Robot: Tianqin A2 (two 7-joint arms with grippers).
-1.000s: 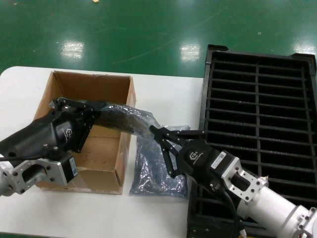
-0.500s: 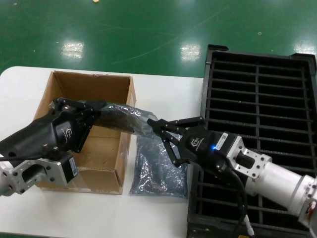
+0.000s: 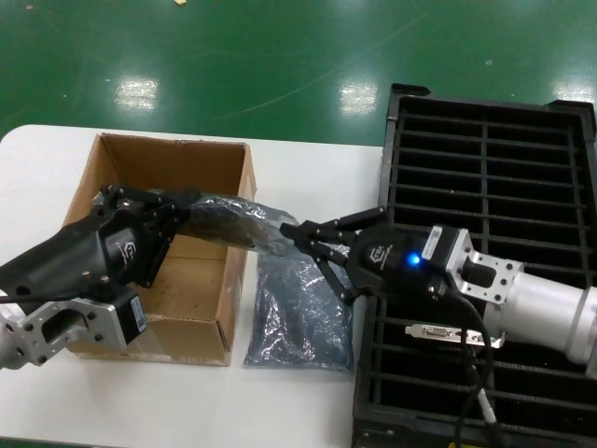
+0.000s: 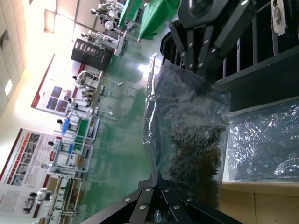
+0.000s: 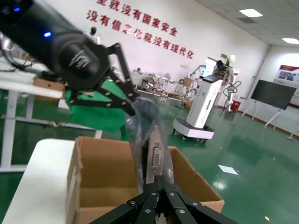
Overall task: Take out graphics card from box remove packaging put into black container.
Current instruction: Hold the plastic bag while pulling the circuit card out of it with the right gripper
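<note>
Landmark: the box (image 3: pixel 177 308), brown cardboard, sits on the white tabletop (image 3: pixel 308 401); all places below are given from it.
Left tool: the left tool (image 3: pixel 179 207) hovers over the box's open top, clenched on one end of the packaging (image 3: pixel 229 222), holding it in the air.
Right tool: the right tool (image 3: pixel 312 245) is just past the box's right wall, at the bag's far end. In the right wrist view its fingers (image 5: pixel 154 198) close in on the silver bracket end, but it looks to be pinching only the bag's empty end, short of the graphics card.
Graphics card: lifted out of the box and hanging between the two tools, above the box's right wall, most of it inside the grey bag.
Spare bag: a second grey bag (image 3: pixel 298 317) lies flat on the tabletop just right of the box; I cannot tell if it is empty.
Black container: the black container (image 3: pixel 522 149) stands to the right of the box, beyond the flat bag. One bracketed card (image 3: pixel 452 333) already sits in a slot near the right arm.
Done so far: the card is out of the box.
Left to do: by my reading, the card must be drawn free of the bag, then carried right into a slot of the black container.
</note>
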